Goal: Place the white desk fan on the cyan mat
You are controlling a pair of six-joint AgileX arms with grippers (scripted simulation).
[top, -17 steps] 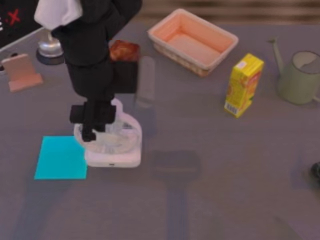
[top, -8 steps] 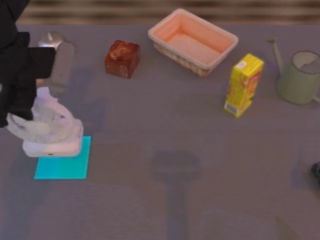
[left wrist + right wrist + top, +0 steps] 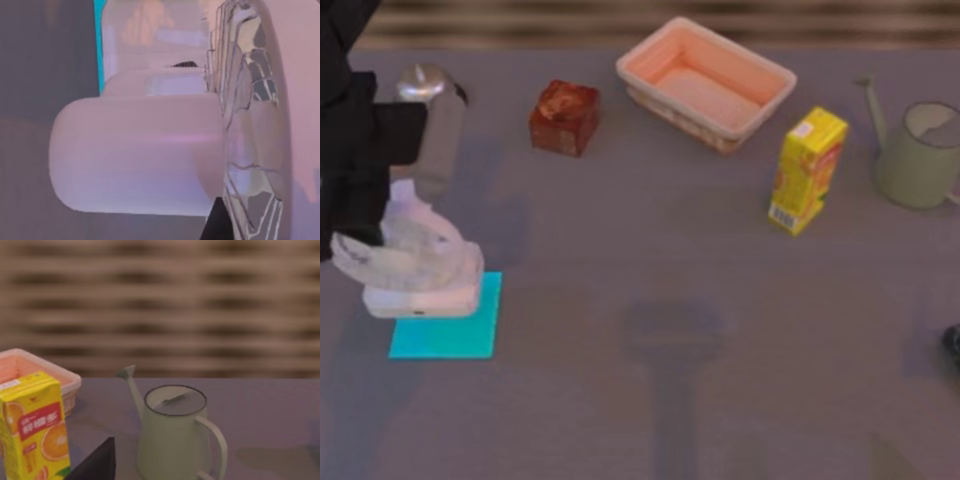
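Basket (image 3: 710, 85) sits empty; left gripper (image 3: 365, 215) apparently holds the white desk fan (image 3: 415, 265) over the cyan mat (image 3: 460, 335).

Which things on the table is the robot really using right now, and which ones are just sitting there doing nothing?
Using:
- small white plastic desk fan
- flat bright cyan mat
- left arm's tool, at the fan

Just lying about:
- brown-red cube
- pink rectangular basket
- yellow juice carton
- pale green watering can
- silver bell
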